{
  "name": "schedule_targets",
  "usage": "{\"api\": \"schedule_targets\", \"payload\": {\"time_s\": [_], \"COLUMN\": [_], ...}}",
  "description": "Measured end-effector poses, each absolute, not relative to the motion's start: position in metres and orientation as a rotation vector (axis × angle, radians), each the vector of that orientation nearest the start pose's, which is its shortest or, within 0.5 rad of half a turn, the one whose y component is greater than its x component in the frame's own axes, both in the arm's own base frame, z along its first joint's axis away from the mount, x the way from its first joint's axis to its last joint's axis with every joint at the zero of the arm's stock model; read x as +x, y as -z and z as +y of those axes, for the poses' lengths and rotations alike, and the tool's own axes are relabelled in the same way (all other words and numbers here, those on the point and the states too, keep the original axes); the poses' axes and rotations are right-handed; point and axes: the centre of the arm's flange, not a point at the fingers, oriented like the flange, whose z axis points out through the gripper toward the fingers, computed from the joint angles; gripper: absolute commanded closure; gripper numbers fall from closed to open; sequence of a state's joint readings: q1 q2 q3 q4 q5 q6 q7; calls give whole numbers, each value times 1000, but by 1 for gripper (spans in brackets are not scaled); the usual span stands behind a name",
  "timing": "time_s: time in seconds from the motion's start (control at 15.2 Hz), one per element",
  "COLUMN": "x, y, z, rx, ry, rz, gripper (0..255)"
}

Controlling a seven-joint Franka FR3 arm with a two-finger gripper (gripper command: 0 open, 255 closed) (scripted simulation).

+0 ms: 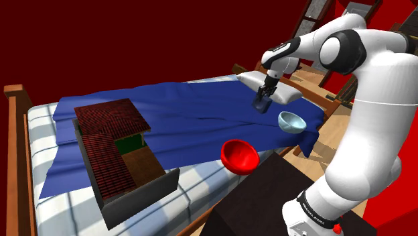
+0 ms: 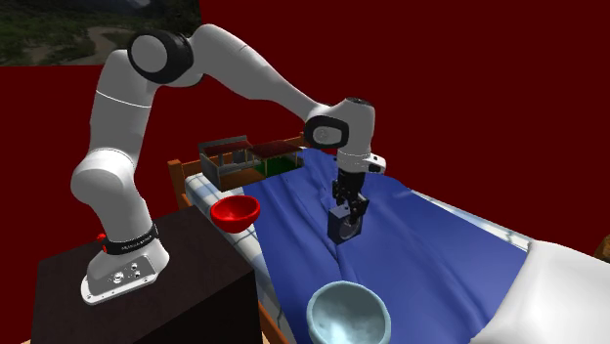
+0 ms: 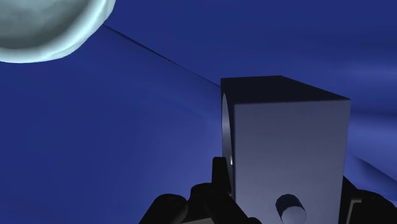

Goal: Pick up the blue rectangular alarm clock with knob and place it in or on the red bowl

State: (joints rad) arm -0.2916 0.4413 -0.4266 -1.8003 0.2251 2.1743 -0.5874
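Gripper [image 2: 346,219] pointing straight down over the bed, black fingers [image 3: 219,184] clamped on the blue rectangular alarm clock [image 3: 286,146], one on each side. Small round knob [image 3: 291,207] on the clock's face nearest the hand, and a round recess on the side next to it. Clock held low over the rumpled blue blanket [image 1: 181,121]; impossible to tell whether it touches the cloth. Pale blue bowl [image 2: 347,313] upright on the blanket near the clock, close to the white pillow [image 1: 251,79]. Red bowl [image 1: 240,157] upright at the bed's edge, just beside the dark stand [image 2: 147,283] and well apart from the clock. Farther along the bed, toward the wooden bed frame [image 1: 17,134], a dark-walled model house with reddish tiled roofs and some green inside. Dark red walls behind.
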Motion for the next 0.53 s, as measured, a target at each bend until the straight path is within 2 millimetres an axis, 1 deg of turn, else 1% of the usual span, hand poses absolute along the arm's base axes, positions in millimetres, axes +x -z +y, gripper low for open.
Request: {"api": "schedule_targets", "payload": {"time_s": [0.53], "x": [504], "y": [-361], "z": [-402], "rx": [-3105], "ry": [-20], "rz": [354], "gripper": [255]}}
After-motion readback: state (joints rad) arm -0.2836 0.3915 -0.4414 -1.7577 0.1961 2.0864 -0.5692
